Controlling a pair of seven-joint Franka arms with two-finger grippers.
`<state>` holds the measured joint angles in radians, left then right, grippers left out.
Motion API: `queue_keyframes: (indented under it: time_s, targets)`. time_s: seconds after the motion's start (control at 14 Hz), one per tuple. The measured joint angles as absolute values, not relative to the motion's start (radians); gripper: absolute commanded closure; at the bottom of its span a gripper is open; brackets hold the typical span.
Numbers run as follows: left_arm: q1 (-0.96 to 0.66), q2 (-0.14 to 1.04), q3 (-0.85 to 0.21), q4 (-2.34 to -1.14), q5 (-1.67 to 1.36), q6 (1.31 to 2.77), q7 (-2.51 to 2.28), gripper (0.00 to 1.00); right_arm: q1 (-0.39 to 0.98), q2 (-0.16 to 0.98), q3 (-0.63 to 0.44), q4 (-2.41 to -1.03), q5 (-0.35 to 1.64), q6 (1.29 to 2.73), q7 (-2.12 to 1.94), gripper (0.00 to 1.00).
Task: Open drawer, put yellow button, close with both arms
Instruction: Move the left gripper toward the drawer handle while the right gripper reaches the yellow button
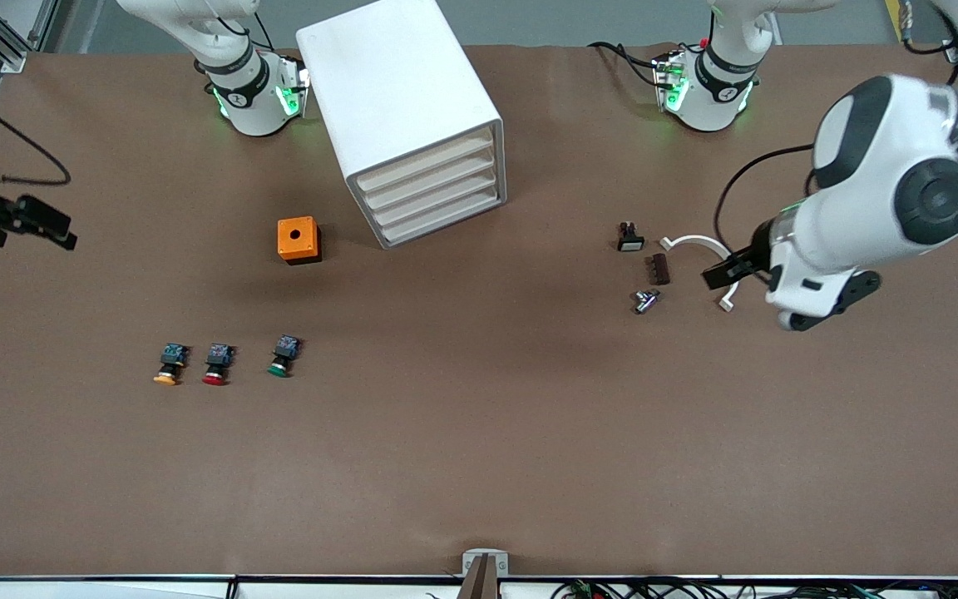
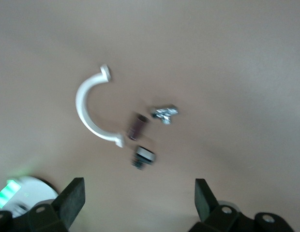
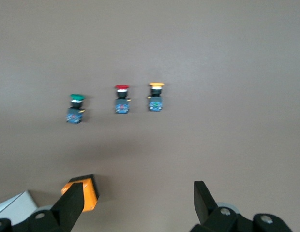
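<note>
Drawer (image 1: 427,164), topmost of four in the white cabinet (image 1: 392,91): we record it fully shut, flush with the three below, at the table's (image 1: 479,466) edge where the robot bases stand.

Yellow button (image 1: 169,365): lying on the table toward the right arm's end, nearer the front camera than the cabinet, in a row just beside the red button (image 1: 218,364) and then the green button (image 1: 282,356). Untouched, by our reading.

Orange box (image 1: 298,240): between the button row and the cabinet.

Right gripper (image 3: 138,203): high over that end of the table, fingers spread wide, holding nothing.

Left gripper (image 2: 140,195): over the left arm's end, likewise spread and empty, above a white clamp (image 2: 92,108), a brown part (image 2: 137,124), a metal fitting (image 2: 164,113) and a small black switch (image 2: 144,157).

Risks, as we judge them: the three caps sit close together, so a slightly offset descent could pinch the red one instead; a one-sided pull on the shallow drawer could drag the cabinet.

View notes: the right wrist view gives the cap colours plainly but not the drawer fronts; only the front view shows both.
</note>
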<state>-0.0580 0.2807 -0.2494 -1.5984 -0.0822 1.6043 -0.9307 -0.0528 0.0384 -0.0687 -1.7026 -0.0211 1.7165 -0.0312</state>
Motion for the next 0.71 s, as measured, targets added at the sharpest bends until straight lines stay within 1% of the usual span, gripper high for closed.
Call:
queue_keyframes:
  time_s: [0.14,0.29,0.5,0.71]
  targets:
    - [-0.098,0.338,-0.253,-1.594,-0.117,1.62,-1.098,0.0,-0.097,0.119,-0.07,-1.697,-0.021,1.758,-0.042,0.0]
    - [-0.146,0.397,-0.254,-1.572,-0.168,1.635,-1.286,0.0,-0.123,0.177,-0.07,-1.715,-0.02,1.847,-0.045,0.0]
    - [-0.209,0.491,-0.255,-1.517,-0.229,1.638,-1.558,0.0,-0.125,0.239,-0.069,-1.797,-0.017,2.043,-0.033,0.0]
    - [-0.289,0.577,-0.256,-1.502,-0.278,1.638,-1.847,0.0,-0.125,0.317,-0.067,-1.907,-0.009,2.291,-0.027,0.0]
